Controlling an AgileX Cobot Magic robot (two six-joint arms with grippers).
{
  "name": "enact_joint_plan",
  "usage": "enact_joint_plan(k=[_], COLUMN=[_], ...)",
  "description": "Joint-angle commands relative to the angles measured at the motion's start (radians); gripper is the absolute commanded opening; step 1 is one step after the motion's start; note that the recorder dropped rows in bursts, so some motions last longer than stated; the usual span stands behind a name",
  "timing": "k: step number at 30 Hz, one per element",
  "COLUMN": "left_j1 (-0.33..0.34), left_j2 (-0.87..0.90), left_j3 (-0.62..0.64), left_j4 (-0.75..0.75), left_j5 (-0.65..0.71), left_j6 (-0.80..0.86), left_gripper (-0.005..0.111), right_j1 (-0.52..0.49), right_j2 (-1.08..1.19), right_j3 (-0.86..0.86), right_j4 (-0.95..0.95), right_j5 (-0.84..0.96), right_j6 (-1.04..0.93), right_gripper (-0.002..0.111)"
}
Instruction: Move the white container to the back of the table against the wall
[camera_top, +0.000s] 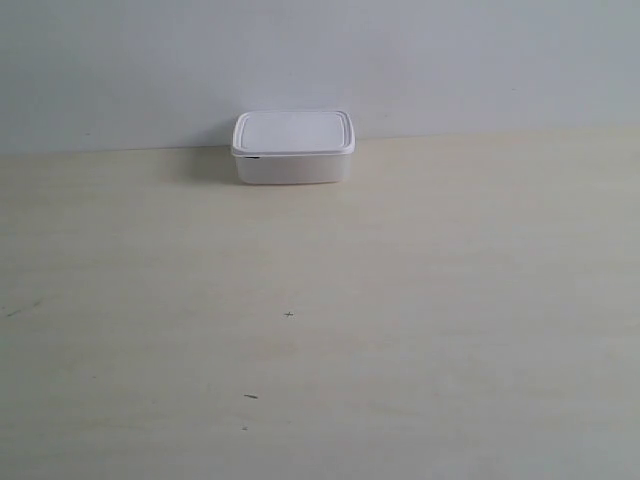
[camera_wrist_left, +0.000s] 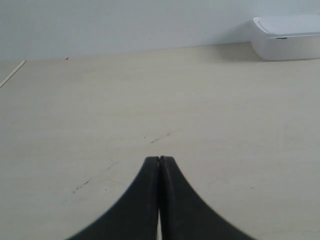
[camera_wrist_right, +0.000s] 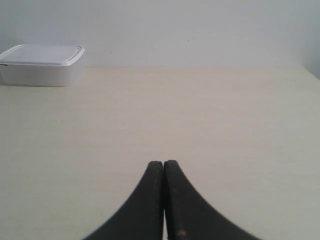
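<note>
- Exterior view: the white container (camera_top: 293, 147) sits at the far edge of the table (camera_top: 320, 330), right up by the wall (camera_top: 320, 60). Its back face is hidden, so I cannot tell whether it actually touches. It is a low rectangular box of smooth white plastic with rounded corners and a flat lid with a raised rim. The table is pale cream with a faint wood grain and a few tiny dark specks; the wall is plain and smooth.
- Left wrist view: the left fingers (camera_wrist_left: 145, 200) are matte black, curve in to blunt tips and are pressed tight together with nothing between them. Their lower parts are cut off by the frame. Well beyond them the container stands at the wall, partly cut off by the frame edge.
- Right wrist view: the right fingers (camera_wrist_right: 147, 200) are likewise closed tip to tip on nothing. The container stands far off by the wall, one end clipped by the frame.
</note>
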Motion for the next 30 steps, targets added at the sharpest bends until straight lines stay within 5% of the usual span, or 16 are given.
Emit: enact_joint_plan(k=[1,30], left_j1=[-0.009,-0.009], left_j2=[-0.006,-0.006], left_j3=[-0.001,-0.001], left_j4=[0.002,0.002], left_j5=[-0.002,-0.002], left_j6=[-0.008,-0.007], left_gripper=[0.000,0.000], right_j1=[-0.004,-0.004], right_j2=[-0.006,-0.006], right_j3=[0.005,0.005], right_j4=[-0.050,-0.155], right_j5=[0.006,0.010], right_j6=[0.036,0.129], right_gripper=[0.000,0.000])
